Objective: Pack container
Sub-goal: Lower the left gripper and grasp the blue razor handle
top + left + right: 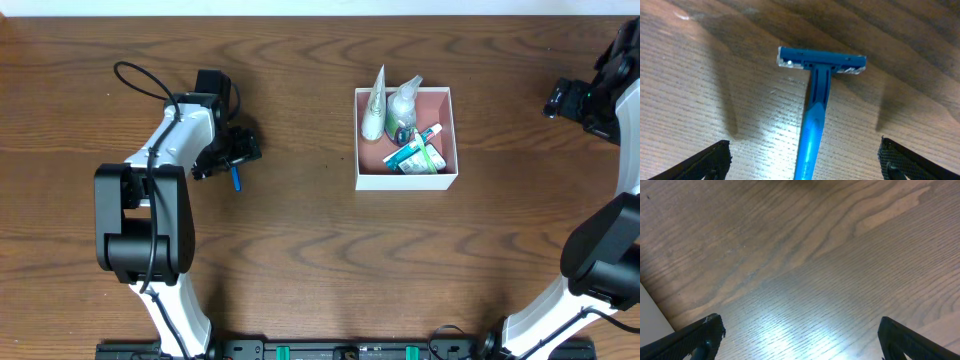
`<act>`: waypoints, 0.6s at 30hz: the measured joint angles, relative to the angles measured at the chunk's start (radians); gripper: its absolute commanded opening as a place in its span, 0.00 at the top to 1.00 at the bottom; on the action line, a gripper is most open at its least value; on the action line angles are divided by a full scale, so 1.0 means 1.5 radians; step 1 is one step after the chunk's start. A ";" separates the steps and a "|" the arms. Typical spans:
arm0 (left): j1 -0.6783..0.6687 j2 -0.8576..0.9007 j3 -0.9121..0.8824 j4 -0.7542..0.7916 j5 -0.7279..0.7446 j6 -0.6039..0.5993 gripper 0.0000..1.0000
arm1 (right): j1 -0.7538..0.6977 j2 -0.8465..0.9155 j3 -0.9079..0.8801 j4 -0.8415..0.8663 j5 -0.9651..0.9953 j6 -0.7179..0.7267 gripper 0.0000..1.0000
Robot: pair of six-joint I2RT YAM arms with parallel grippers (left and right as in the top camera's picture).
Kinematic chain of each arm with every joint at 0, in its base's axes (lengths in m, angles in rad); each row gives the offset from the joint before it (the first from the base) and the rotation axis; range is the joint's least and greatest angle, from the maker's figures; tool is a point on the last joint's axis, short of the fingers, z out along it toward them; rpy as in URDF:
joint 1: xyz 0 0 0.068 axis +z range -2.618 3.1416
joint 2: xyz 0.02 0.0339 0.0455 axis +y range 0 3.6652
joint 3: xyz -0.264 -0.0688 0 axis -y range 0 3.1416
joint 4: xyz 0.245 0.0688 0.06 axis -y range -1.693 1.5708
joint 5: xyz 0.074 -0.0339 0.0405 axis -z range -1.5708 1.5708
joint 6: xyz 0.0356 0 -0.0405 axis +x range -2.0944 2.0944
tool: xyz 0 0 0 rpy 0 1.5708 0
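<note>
Razor [815, 100], one, blue plastic, lies left of one square container [405, 181]; left hand [805, 157], right hand [800, 335] both released.

A bright blue razor [812, 125] lies between the black fingers [705, 162] of the left gripper [805, 161] on a dark brown, wavy-grained table [300, 250]; well to its right, the container [405, 181] shows white walls and dusty pink interior.

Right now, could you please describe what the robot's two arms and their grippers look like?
Both the left arm and the right arm mix glossy white shells with chunky black joint housings. A thin black cable loops over the left arm's white link. The left gripper and right gripper are black; their fingers are dark pads with a fine grid texture.
</note>
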 measured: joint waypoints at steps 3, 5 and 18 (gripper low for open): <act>0.000 0.004 0.000 0.001 0.002 0.003 0.06 | 0.000 0.000 0.000 0.000 0.000 0.000 0.01; 0.000 0.010 0.000 0.002 0.002 0.006 0.06 | 0.000 0.000 0.000 0.000 0.000 0.000 0.01; 0.000 0.019 0.000 0.002 -0.007 0.007 0.33 | 0.000 0.000 0.000 0.000 0.000 0.000 0.01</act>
